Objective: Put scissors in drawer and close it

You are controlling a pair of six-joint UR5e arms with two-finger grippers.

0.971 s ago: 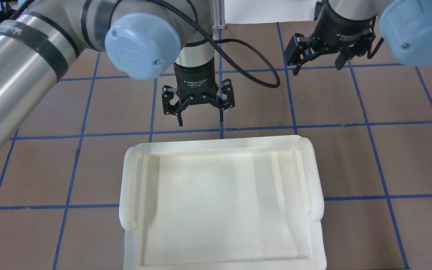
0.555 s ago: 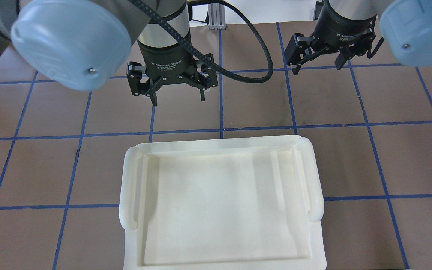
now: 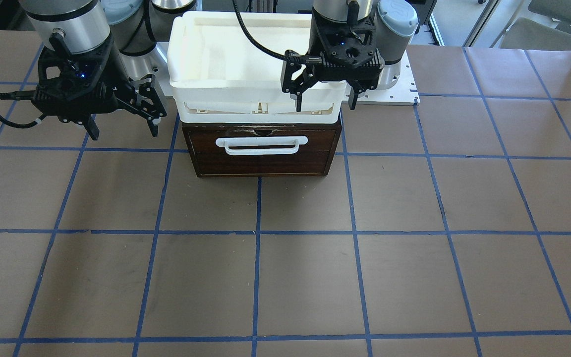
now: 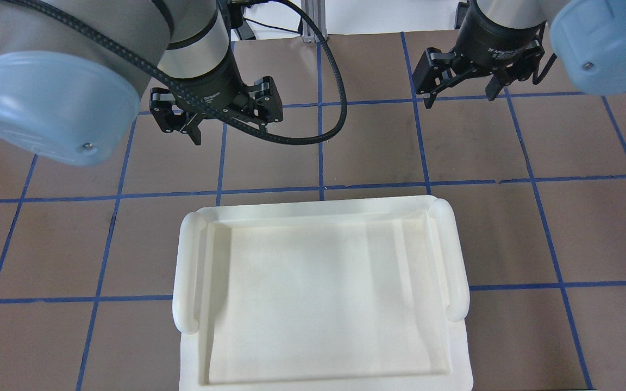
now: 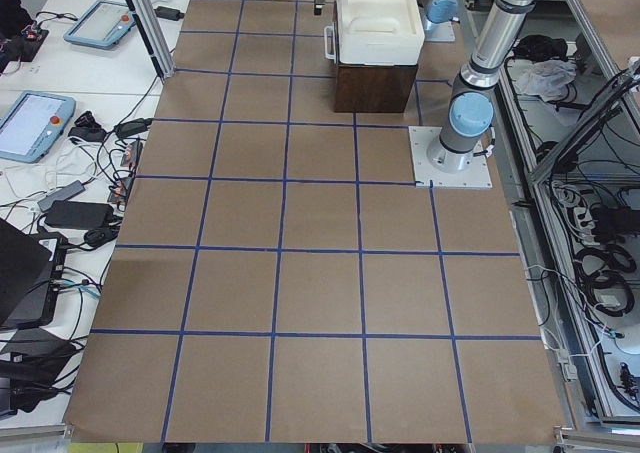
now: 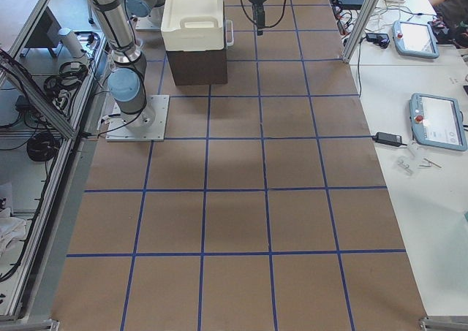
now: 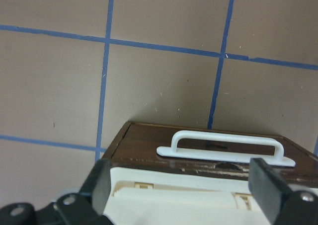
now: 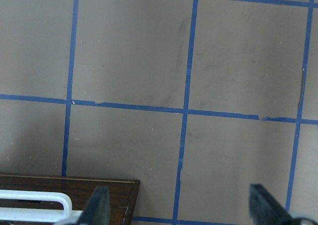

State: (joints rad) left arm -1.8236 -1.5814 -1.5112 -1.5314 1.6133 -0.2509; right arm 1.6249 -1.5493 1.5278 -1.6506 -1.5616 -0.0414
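Note:
The drawer [image 3: 263,161] is shut, its dark brown front and white bar handle [image 3: 264,145] facing away from the robot; it also shows in the left wrist view [image 7: 149,148]. The scissors show in no view. My left gripper [image 4: 229,130] is open and empty, hovering above and just in front of the drawer's front; it also shows in the front-facing view [image 3: 325,105]. My right gripper [image 4: 459,100] is open and empty, hovering over the table off the cabinet's right side, and shows in the front-facing view too [image 3: 123,132].
A white plastic tray [image 4: 188,271] sits on top of the small dark cabinet [image 5: 375,88], covering its top. The brown table has a blue tape grid. Tablets and cables lie on side benches beyond the table's edges.
My left gripper has moved to the robot's left and farther out from the tray's front edge, staying open. The right gripper has not moved.

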